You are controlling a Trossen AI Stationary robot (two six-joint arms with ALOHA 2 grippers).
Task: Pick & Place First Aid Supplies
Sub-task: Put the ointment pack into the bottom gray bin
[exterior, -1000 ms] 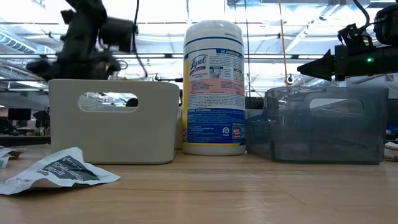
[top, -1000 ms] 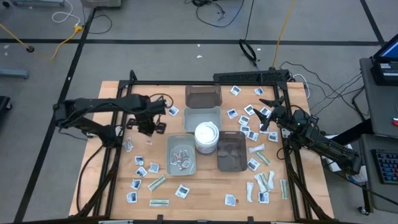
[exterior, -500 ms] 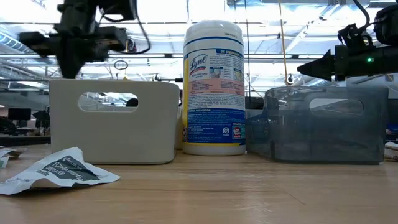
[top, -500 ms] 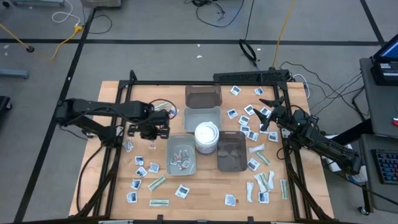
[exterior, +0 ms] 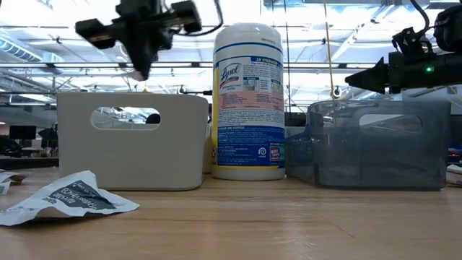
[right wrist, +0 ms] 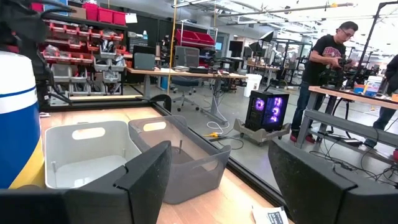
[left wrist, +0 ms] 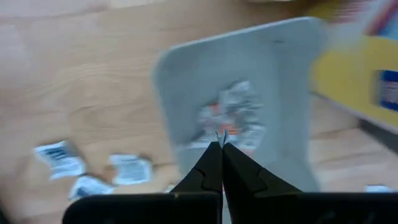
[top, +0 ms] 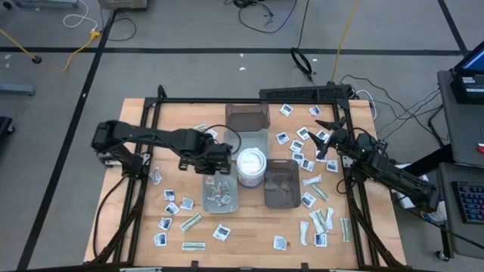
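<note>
A: Where is the left gripper (top: 215, 160) sitting?

B: It is hanging over the near grey tray (top: 206, 198), the one to the left of the white wipes tub (top: 251, 167). In the left wrist view its fingers (left wrist: 211, 163) are pressed together at the tips; whether anything thin is pinched between them, I cannot tell

A: And the first aid packets?

B: A small heap of packets (top: 220, 193) is lying inside that grey tray, showing as a crumpled cluster (left wrist: 231, 118) under the closed tips. The rest are lying loose on the tabletop (top: 144, 225): square white ones (top: 172, 208) and a pale green strip (top: 190, 222) near the front left, and more squares (top: 299, 143) at the right, close to the other arm

A: What is the right gripper (top: 327, 136) doing?

B: It is hovering above the scattered packets at the right rear, well apart from the dark translucent tray (top: 280, 183). Its fingers (right wrist: 144, 182) are standing wide apart, holding nothing

A: Anything else in view?

B: Two more trays are sitting behind the tub, a pale one (top: 245, 141) and a dark one (top: 247, 115). One crumpled packet (exterior: 65, 196) is lying on the wood in the low view. A person (right wrist: 324, 61) is standing in the room behind
</note>
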